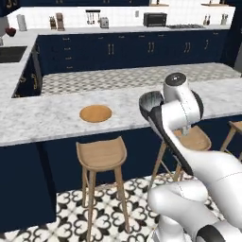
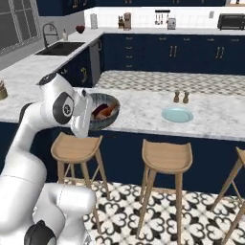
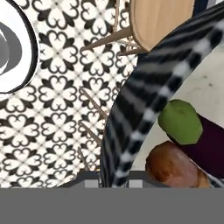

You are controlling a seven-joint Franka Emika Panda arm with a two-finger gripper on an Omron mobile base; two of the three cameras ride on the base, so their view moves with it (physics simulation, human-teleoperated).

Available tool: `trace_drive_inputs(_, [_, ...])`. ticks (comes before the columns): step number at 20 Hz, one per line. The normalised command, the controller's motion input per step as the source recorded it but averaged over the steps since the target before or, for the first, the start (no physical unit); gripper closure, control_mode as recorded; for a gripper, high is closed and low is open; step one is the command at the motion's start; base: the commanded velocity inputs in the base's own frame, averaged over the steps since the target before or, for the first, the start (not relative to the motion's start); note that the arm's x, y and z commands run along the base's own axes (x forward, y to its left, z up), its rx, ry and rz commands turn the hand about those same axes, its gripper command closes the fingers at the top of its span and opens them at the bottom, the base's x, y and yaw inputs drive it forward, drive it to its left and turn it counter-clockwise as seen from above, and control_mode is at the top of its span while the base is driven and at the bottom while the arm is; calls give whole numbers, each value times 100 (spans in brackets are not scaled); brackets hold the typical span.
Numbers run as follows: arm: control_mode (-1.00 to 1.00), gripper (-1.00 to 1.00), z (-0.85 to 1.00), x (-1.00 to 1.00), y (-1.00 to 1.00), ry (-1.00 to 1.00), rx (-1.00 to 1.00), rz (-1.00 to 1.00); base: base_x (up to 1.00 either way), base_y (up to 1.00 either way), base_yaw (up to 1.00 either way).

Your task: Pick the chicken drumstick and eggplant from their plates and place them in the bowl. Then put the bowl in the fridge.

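My gripper (image 3: 113, 177) is shut on the rim of the dark grey bowl (image 3: 144, 100), which hangs tilted in the air over the counter's front edge. Inside it lie the reddish-brown chicken drumstick (image 3: 175, 168) and the dark purple eggplant (image 3: 208, 142) with its green cap. The bowl (image 2: 103, 112) shows beside my hand, with the drumstick (image 2: 106, 112) in it, and the bowl (image 1: 150, 105) peeks out behind my arm. The wooden plate (image 1: 95, 113) and the pale blue plate (image 2: 177, 114) lie bare on the counter. The fridge is out of view.
Wooden stools (image 1: 101, 153) (image 2: 165, 155) stand along the marble counter's (image 1: 47, 118) front. Two small shakers (image 2: 181, 97) stand behind the blue plate. A sink (image 2: 60, 48) is at the far left, and navy cabinets line the back wall.
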Motion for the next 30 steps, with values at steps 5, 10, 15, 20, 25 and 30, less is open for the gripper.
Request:
trace_drive_inputs(5, [100, 100, 0, 0, 0, 0, 0, 0, 0, -54, -80])
trace_drive_inputs(10, [100, 100, 0, 0, 0, 0, 0, 0, 0, -64, -85])
trace_drive_inputs(15, [100, 100, 0, 0, 0, 0, 0, 0, 2, -64, -81])
trace_drive_inputs(20, [100, 100, 0, 0, 0, 0, 0, 0, 58, -40, -63])
trace_drive_inputs(25, [100, 100, 0, 0, 0, 0, 0, 0, 100, -16, -23])
trace_drive_inputs(30, [100, 100, 0, 0, 0, 0, 0, 0, 100, -24, -19])
